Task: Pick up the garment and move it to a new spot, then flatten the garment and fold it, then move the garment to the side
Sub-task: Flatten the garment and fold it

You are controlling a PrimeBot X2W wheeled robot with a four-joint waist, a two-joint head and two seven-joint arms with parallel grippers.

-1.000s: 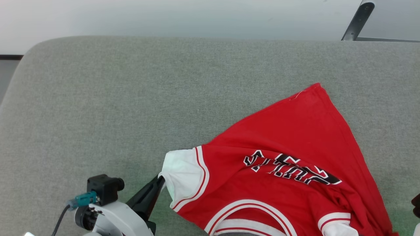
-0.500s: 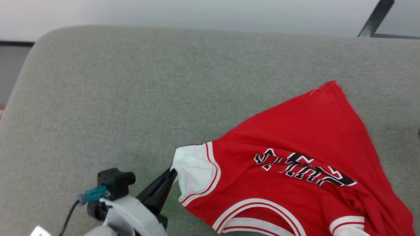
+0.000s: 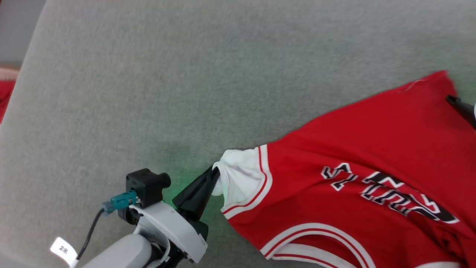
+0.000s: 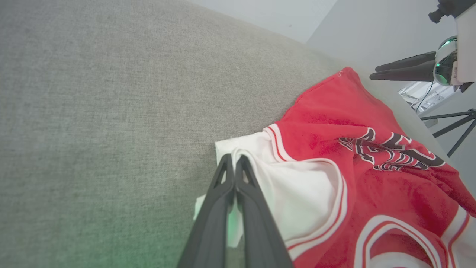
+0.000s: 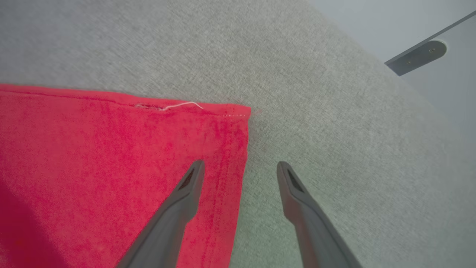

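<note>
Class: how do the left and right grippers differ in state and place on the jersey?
The left gripper is shut, pinching the jersey's white panel; the right gripper is open, holding nothing. Left sits at a shoulder, right straddles a red corner edge. Both are dark, two-fingered.

Bright even light, slight motion blur

Lab or studio: grey cloth-covered table (image 3: 148, 74), tripod legs (image 4: 461, 138), bare pale wall (image 4: 357, 33).

The garment (image 3: 353, 149) I see is matt red cloth; the worktop (image 3: 148, 93) wears coarse grey woven fabric. My left gripper (image 3: 214, 171) looks matt black plastic.
</note>
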